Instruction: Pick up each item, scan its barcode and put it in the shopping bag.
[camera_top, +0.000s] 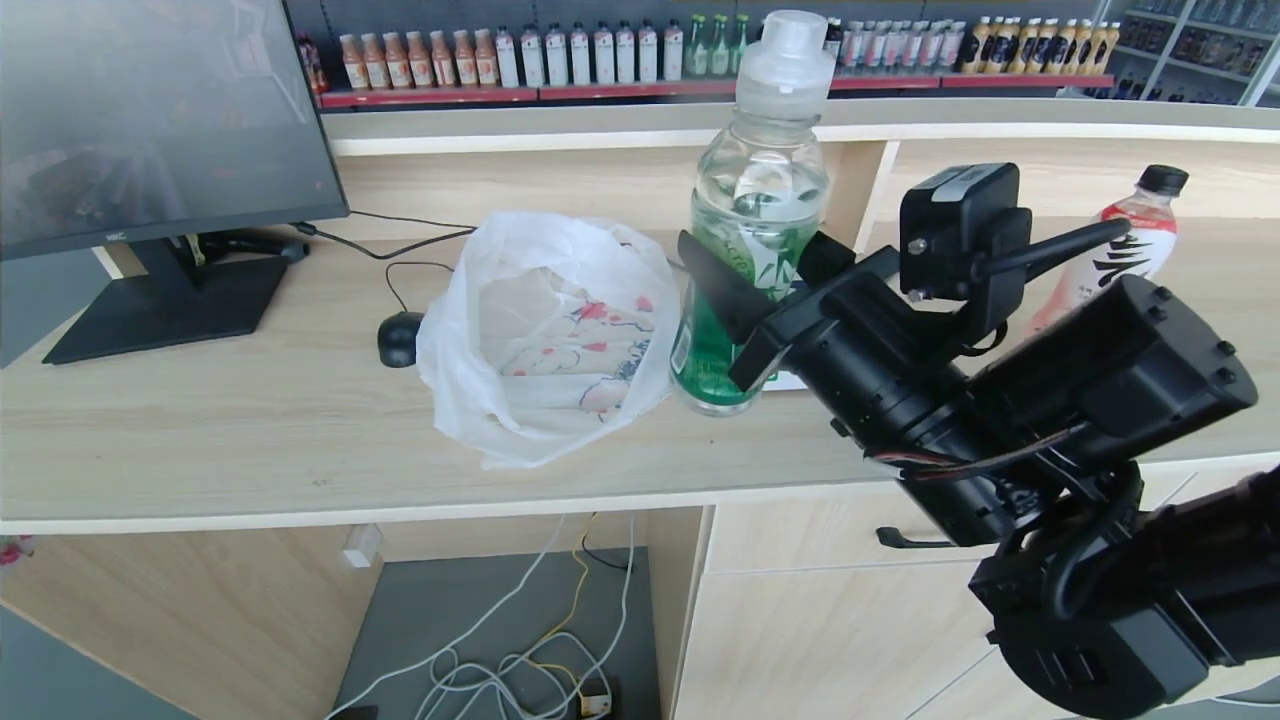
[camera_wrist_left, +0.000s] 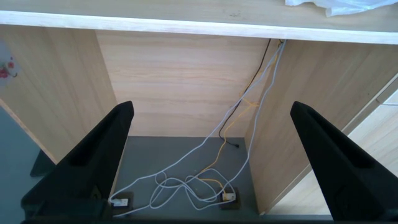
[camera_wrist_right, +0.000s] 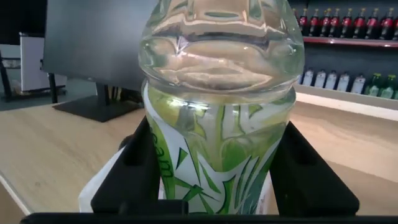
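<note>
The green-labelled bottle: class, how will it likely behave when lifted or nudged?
The green-labelled bottle looks nearly full of clear liquid, so it is probably heavy for its size. Tall and narrow, it seems apt to tip if nudged near its cap. Its glossy plastic may slip in the right gripper.

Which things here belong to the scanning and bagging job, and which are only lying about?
For the job: green-label bottle in the right gripper, shopping bag, red-label bottle.
Just lying about: monitor, mouse, floor cables, bottles on the back shelf.
</note>
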